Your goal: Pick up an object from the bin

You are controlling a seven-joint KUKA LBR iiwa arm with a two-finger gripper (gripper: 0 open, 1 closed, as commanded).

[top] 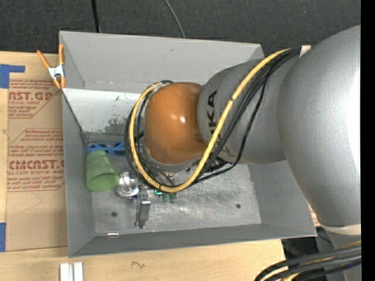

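Gripper [142, 208]: down low near floor of bin [176, 57], front-left part, beneath orange wrist cover [173, 122]. Open or closed: cannot tell, since cover and yellow-black cable loop [136, 134] hide most of it. Hold on any thing: cannot tell.

Nearest thing: shiny silver round piece [125, 184], on floor just left of gripper. Touching or apart: not clear.

Left of that: pale green cylinder [99, 170], lying on its side, up against silver piece and near left wall.

Behind cylinder: blue flat piece [110, 147], at foot of sloped rear-left wall, lower edge hidden by cylinder.

Just right of gripper, at cover's lower edge: small dark green bit [168, 196]. Loose thing or part of tool: cannot tell.

Count: 3 loose things certain, all in left half of bin, close together. 1 arm entering from right, crossing over rear-right rim.
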